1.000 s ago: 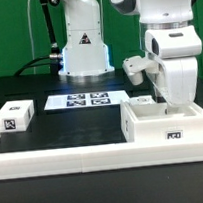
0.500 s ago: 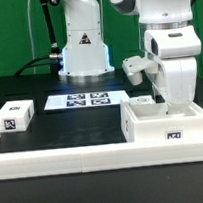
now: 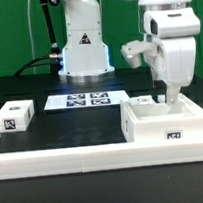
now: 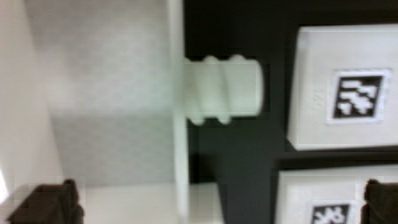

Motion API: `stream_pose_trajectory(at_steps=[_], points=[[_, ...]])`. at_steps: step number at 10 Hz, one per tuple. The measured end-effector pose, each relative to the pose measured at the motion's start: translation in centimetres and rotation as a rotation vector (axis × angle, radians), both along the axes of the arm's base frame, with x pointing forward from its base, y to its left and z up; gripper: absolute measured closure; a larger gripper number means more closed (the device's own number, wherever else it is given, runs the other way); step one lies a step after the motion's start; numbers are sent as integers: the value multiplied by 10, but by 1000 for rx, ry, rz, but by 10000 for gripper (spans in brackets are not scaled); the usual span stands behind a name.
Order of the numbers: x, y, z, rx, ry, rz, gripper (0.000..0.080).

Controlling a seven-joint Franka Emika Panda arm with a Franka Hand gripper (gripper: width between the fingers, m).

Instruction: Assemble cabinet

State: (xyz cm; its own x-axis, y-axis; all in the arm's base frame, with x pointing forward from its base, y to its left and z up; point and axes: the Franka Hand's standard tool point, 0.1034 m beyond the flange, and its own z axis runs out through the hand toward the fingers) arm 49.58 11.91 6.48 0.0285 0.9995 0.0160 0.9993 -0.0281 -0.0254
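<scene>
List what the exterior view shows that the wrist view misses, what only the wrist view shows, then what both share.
Only the exterior view: the marker board, a small tagged block on the exterior view's left, the arm's base. Only the wrist view: a ribbed peg on a white wall, tagged squares beside it. Both: the cabinet and the open gripper over it.

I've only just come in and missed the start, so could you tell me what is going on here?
The Panda arm's end effector hangs over the open white cabinet at the exterior view's right, open and holding nothing. In the wrist view it appears lined up over one cabinet wall, from which a ribbed peg sticks out. A small tagged block lies loose at the exterior view's left, and the marker board sits mid-table.
</scene>
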Motion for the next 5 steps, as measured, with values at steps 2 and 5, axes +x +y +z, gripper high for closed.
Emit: stream_pose_trajectory(at_steps=[2, 5], points=[[-22, 14, 4, 3, 2, -7, 2], [-56, 39, -14, 24, 19, -29, 2]])
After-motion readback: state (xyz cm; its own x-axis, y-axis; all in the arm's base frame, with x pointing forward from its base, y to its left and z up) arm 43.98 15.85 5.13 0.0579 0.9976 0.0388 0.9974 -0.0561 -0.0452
